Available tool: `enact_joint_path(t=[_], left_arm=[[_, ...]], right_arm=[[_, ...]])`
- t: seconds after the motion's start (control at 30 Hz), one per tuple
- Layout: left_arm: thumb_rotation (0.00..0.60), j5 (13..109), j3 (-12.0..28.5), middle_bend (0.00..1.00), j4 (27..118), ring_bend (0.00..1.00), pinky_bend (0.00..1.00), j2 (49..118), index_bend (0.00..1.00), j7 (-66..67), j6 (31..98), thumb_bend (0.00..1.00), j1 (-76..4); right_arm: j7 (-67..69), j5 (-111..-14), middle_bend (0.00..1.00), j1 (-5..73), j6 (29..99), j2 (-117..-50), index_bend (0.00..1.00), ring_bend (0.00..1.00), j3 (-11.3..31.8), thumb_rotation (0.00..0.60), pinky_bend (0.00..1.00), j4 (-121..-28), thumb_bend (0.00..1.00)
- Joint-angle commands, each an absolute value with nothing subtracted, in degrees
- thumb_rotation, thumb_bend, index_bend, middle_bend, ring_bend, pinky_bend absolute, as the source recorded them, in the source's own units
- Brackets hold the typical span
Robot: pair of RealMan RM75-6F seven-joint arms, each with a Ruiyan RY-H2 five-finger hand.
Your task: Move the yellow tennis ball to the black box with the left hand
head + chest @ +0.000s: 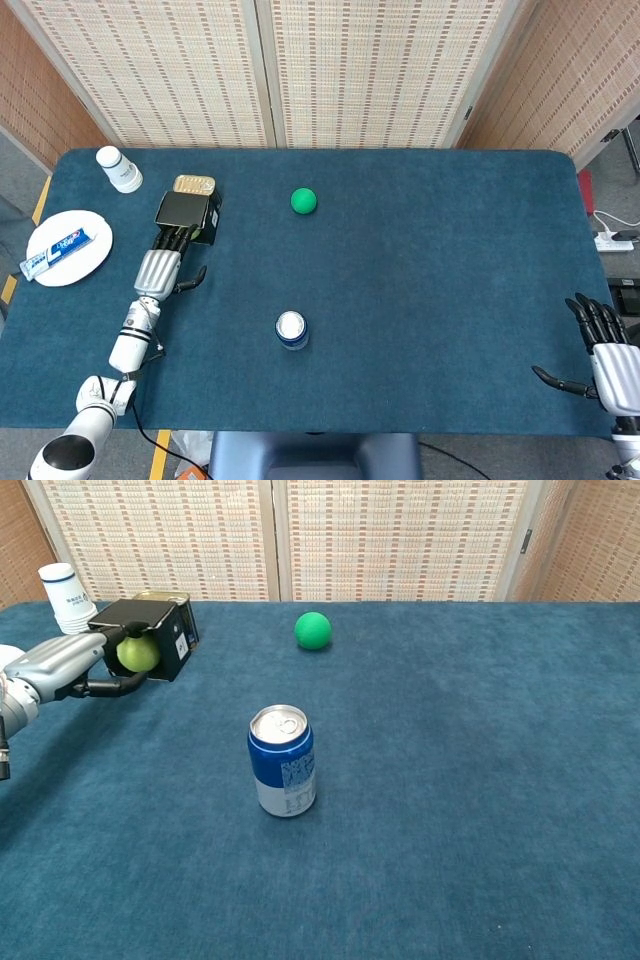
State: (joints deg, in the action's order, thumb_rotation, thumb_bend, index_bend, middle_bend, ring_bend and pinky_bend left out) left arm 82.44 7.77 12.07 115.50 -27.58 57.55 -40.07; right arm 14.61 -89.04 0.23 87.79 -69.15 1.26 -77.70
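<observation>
The yellow tennis ball (pixel 137 652) shows only in the chest view, lifted off the cloth at the open front of the black box (pixel 160 630). My left hand (pixel 66 665) holds it, fingers over the top and thumb beneath. From the head view the left hand (pixel 161 266) covers the ball, its fingertips reaching the near edge of the black box (pixel 186 210). My right hand (pixel 607 352) stays at the table's near right corner, fingers spread and holding nothing.
A green ball (pixel 304 200) lies mid-table behind a blue can (pixel 291 329). A gold tin (pixel 193 184) sits behind the box, a white cup (pixel 119 169) at the far left, and a plate (pixel 90 262) with toothpaste on the left edge.
</observation>
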Motion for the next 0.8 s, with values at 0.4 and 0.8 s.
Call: enact_joint_path(t=[0.4, 0.8], left_arm=[[0.088, 82.79, 7.37, 0.0, 12.82, 0.0, 0.0, 114.32, 0.02, -28.03, 64.57, 0.35, -38.88], [0.163, 81.25, 8.89, 0.0, 19.22, 0.0, 0.0, 110.17, 0.03, -18.78, 81.18, 0.35, -30.82]], right_arm=[[14.72, -89.65, 0.0, 0.23, 88.07, -69.09, 0.0, 0.0, 0.97, 0.501, 0.0, -77.53, 0.0], [15.81, -91.74, 0.0, -0.01, 89.13, -68.7, 0.0, 0.0, -0.16, 0.5, 0.0, -77.16, 0.0]])
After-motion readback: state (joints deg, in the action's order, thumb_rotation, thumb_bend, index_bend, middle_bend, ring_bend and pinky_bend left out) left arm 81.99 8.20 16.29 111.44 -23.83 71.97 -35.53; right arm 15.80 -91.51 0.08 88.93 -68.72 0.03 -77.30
